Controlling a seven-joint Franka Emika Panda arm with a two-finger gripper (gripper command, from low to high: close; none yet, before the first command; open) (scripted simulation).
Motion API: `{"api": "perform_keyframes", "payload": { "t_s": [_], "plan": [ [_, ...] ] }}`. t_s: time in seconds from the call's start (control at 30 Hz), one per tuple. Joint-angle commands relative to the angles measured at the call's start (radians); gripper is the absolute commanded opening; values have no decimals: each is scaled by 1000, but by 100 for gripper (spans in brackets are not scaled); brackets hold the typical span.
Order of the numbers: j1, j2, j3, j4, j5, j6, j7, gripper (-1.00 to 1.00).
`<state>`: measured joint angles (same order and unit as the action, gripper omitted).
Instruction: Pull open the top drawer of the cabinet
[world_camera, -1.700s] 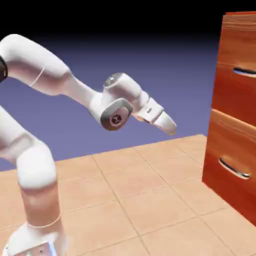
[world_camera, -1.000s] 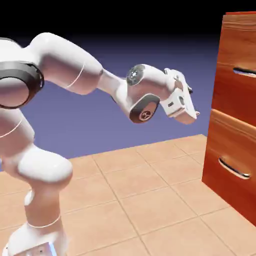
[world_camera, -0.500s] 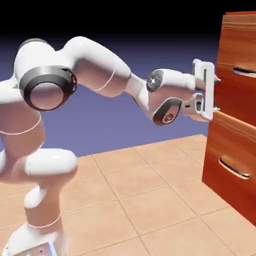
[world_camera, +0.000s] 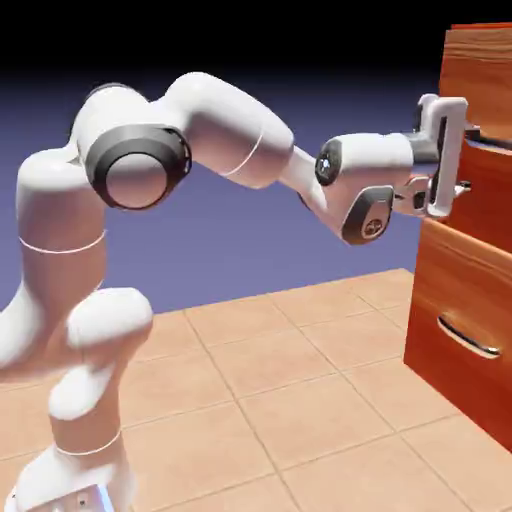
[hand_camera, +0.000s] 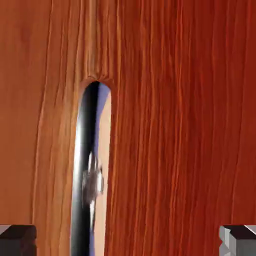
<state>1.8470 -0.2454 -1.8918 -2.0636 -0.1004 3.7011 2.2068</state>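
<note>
Two fingers wide apart, nothing between them that I'm gripping. That's my gripper (world_camera: 466, 160), right up near the top drawer (world_camera: 485, 85) on the exterior view's right. The drawer sits shut above the lower drawer (world_camera: 465, 330) in the cabinet (world_camera: 425, 270), all glossy reddish wood. In my hand view its silver handle (hand_camera: 80, 175) runs lengthwise, left of the middle. Down below it's pale tan tiles (world_camera: 270, 400) with thin grout lines, and behind everything a blue-violet backdrop (world_camera: 250, 240) going black up top.
</note>
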Motion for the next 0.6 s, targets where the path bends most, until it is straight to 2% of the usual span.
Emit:
{"api": "perform_keyframes", "payload": {
  "t_s": [0.0,0.33,0.37,0.57],
  "plan": [
    [3,1,-3,1,0,1,2,100],
    [319,-137,-219,194,140,-50,-211,100],
    [319,-137,-219,194,140,-50,-211,-100],
    [138,-52,-97,68,59,-17,-87,-100]
  ]
}}
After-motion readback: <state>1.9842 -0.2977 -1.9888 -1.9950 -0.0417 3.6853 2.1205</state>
